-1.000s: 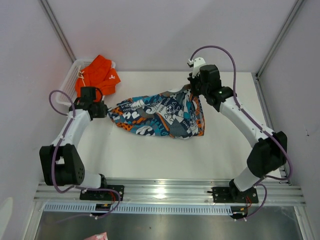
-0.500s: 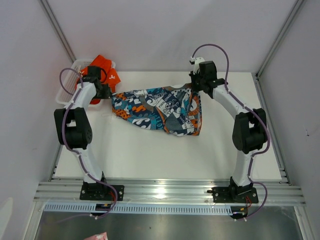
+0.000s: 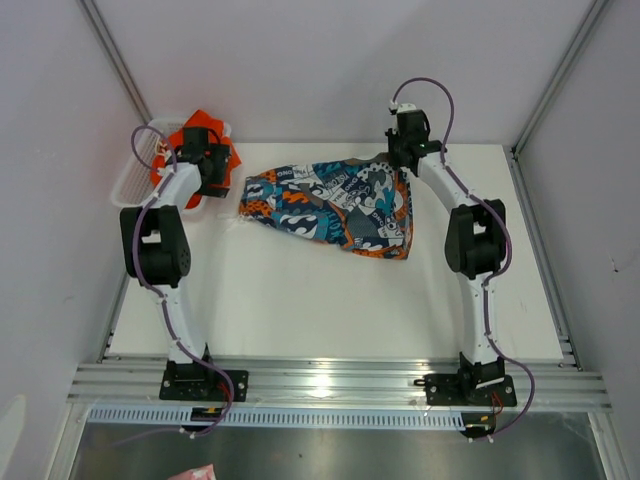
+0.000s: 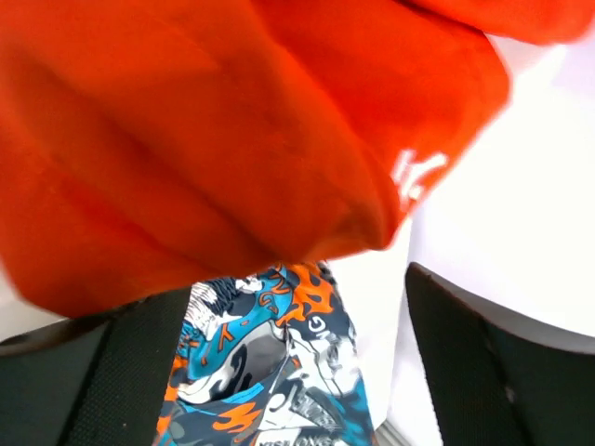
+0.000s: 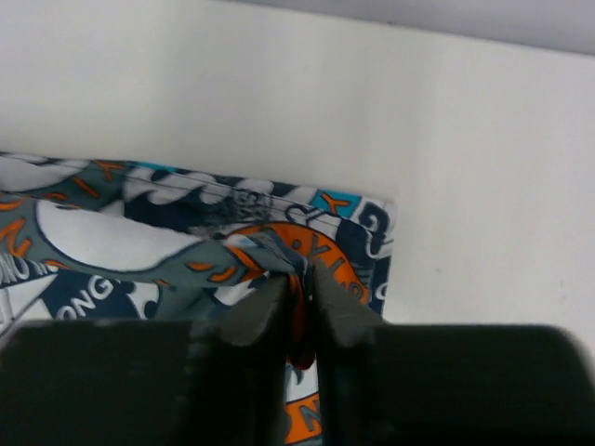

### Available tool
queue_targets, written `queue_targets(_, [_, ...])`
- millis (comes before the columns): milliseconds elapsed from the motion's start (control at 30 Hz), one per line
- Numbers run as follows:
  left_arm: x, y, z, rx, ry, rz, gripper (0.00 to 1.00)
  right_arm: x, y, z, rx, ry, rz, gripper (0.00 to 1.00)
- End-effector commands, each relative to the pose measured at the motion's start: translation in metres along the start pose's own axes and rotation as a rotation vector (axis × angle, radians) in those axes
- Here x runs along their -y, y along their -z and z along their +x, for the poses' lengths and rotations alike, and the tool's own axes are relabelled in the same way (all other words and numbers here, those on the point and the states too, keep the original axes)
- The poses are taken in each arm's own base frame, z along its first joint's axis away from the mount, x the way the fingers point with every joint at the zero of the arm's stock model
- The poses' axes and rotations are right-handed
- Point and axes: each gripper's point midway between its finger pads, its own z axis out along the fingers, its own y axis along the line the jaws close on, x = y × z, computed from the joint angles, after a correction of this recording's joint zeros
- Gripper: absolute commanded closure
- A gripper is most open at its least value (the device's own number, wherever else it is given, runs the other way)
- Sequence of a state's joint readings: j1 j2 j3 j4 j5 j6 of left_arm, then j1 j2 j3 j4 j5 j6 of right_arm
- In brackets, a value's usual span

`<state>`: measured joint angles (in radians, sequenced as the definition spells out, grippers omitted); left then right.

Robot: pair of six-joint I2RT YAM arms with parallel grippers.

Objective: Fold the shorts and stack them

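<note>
Orange shorts (image 4: 186,139) sit bunched in the white basket (image 3: 135,180) at the far left, the left gripper (image 3: 213,168) close by them with jaws spread wide, holding nothing. Printed shorts (image 3: 330,205) lie on the table (image 3: 300,300), their far right corner pinched between the right gripper's (image 5: 299,288) closed fingers.

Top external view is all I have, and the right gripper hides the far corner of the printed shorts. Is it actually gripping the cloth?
Observer: Yes. The right wrist view shows the right gripper shut on a bunched fold at the edge of the printed shorts.
Operator: And the other one?
Observer: The left wrist view shows the left gripper with its fingers wide apart, holding nothing.
</note>
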<state>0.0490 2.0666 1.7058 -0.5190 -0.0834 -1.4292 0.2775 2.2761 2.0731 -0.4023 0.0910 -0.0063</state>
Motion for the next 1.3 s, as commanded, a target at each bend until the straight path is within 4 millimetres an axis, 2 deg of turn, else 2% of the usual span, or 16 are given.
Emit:
queue_targets(0, [0.042, 0.019, -0.005, 0.028, -0.094, 0.201, 0.01, 0.023, -0.008, -0.011, 0.022, -0.041, 0.080, 0.79])
queue_targets(33, [0.045, 0.020, -0.002, 0.012, -0.115, 0.218, 0.01, 0.021, -0.019, 0.002, -0.013, -0.030, 0.081, 0.75])
queue_targets(67, [0.050, 0.023, -0.001, 0.006, -0.144, 0.243, 0.01, 0.026, -0.015, -0.008, -0.016, -0.028, 0.097, 0.69])
queue_targets(133, [0.054, 0.030, 0.008, -0.038, -0.175, 0.281, 0.01, 0.028, -0.015, -0.009, -0.026, -0.030, 0.108, 0.35])
queue_targets(167, [0.055, 0.034, 0.012, -0.051, -0.204, 0.294, 0.01, 0.026, -0.008, -0.020, 0.002, -0.042, 0.087, 0.30])
queue_targets(233, [0.062, 0.049, 0.019, -0.057, -0.282, 0.373, 0.01, 0.026, -0.002, -0.011, -0.010, -0.065, 0.043, 0.17])
queue_targets(267, [0.065, 0.055, 0.027, -0.064, -0.319, 0.393, 0.01, 0.026, 0.014, -0.030, 0.046, -0.087, 0.013, 0.16])
queue_targets(300, [0.068, 0.066, 0.033, -0.066, -0.405, 0.438, 0.01, 0.022, 0.013, -0.012, 0.012, -0.127, -0.060, 0.15])
queue_targets(333, [0.071, 0.071, 0.032, -0.061, -0.406, 0.451, 0.01, 0.021, 0.019, -0.007, -0.004, -0.157, -0.095, 0.15])
queue_targets(367, [0.068, 0.078, 0.055, -0.083, -0.501, 0.464, 0.01, 0.021, 0.032, -0.013, 0.009, -0.186, -0.130, 0.15])
queue_targets(533, [0.060, 0.092, 0.086, -0.115, -0.716, 0.561, 0.01, 0.014, 0.049, 0.036, -0.121, -0.363, -0.323, 0.17])
queue_targets(700, [0.051, 0.072, 0.104, -0.195, -0.802, 0.547, 0.01, 0.014, 0.053, 0.059, -0.134, -0.410, -0.340, 0.24])
queue_targets(833, [0.044, 0.059, 0.110, -0.212, -0.831, 0.527, 0.01, -0.008, 0.066, 0.078, -0.189, -0.482, -0.429, 0.35])
queue_targets(867, [0.041, 0.057, 0.111, -0.209, -0.842, 0.515, 0.01, -0.014, 0.070, 0.096, -0.226, -0.501, -0.452, 0.35])
queue_targets(933, [0.035, 0.048, 0.109, -0.191, -0.860, 0.491, 0.01, -0.016, 0.080, 0.096, -0.206, -0.521, -0.475, 0.36])
queue_targets(1267, [0.003, 0.013, 0.130, -0.278, -0.890, 0.462, 0.01, -0.033, 0.107, 0.151, -0.282, -0.608, -0.526, 0.41])
